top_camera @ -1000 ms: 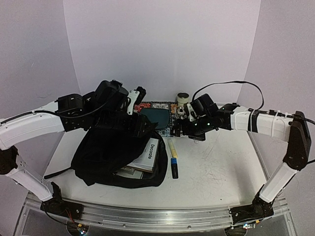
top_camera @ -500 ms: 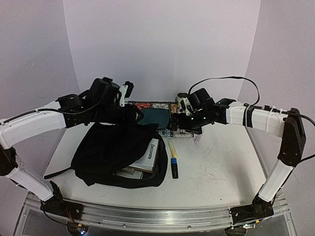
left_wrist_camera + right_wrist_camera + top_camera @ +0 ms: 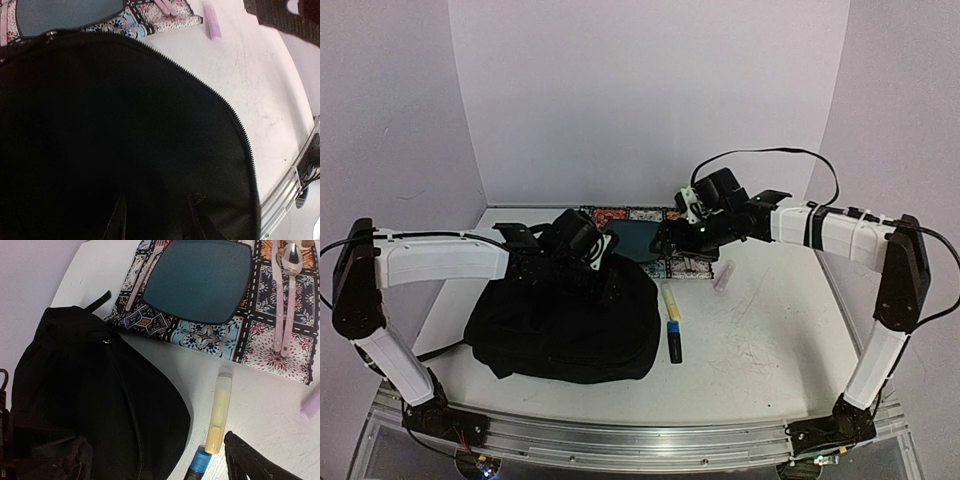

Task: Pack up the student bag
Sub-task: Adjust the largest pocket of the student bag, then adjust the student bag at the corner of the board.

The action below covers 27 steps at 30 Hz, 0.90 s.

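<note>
The student bag is plain black all over, zip included. The placemat is a busy tile print in blue, red, orange, black and white. On it sit a dark teal plate and pale pink-handled cutlery. On the scuffed white table lie a yellow marker, a blue-and-black marker and a lilac tube.

we see the student bag as matt black woven cloth with a fine-toothed zipper. at its one o'clock the placemat looks like printed fabric, the plate matt teal, the spoon glossy metal with a pink handle. the white table is smooth but scuffed.
</note>
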Each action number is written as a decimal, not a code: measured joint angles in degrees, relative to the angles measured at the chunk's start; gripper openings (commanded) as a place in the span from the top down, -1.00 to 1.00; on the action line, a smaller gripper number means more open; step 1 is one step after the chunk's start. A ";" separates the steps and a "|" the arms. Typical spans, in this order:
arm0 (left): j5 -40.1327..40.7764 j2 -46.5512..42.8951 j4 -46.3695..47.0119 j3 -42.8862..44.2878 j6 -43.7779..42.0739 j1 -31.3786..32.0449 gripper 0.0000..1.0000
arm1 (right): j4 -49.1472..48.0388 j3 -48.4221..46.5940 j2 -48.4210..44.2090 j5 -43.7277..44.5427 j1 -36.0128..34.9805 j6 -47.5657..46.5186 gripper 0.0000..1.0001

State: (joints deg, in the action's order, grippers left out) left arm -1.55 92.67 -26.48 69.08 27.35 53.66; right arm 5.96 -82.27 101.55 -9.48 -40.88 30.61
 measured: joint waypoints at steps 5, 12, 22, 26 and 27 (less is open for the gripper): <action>-0.27 0.35 0.27 -1.03 0.96 0.42 0.08 | 0.00 -2.49 4.73 -3.29 0.00 -0.98 -0.71; 1.72 -3.40 -0.49 -1.13 1.72 0.34 -0.03 | -0.30 -4.06 10.62 -6.66 0.00 -2.41 -0.39; 6.90 -7.96 -3.14 -1.05 2.72 -3.67 -0.09 | -3.23 -2.19 12.44 -10.70 -0.61 -2.99 0.21; 8.84 -7.99 -5.11 -1.05 2.73 -6.05 -0.11 | -4.96 0.70 12.12 -10.90 -2.10 -2.67 0.43; 9.32 -7.99 -5.52 -0.99 2.74 -6.53 -0.11 | -5.20 1.33 11.78 -10.87 -2.54 -2.49 0.48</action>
State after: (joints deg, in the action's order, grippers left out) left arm 7.77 84.68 -32.00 68.08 30.09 47.13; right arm 0.76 -80.93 113.33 -20.35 -43.43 28.12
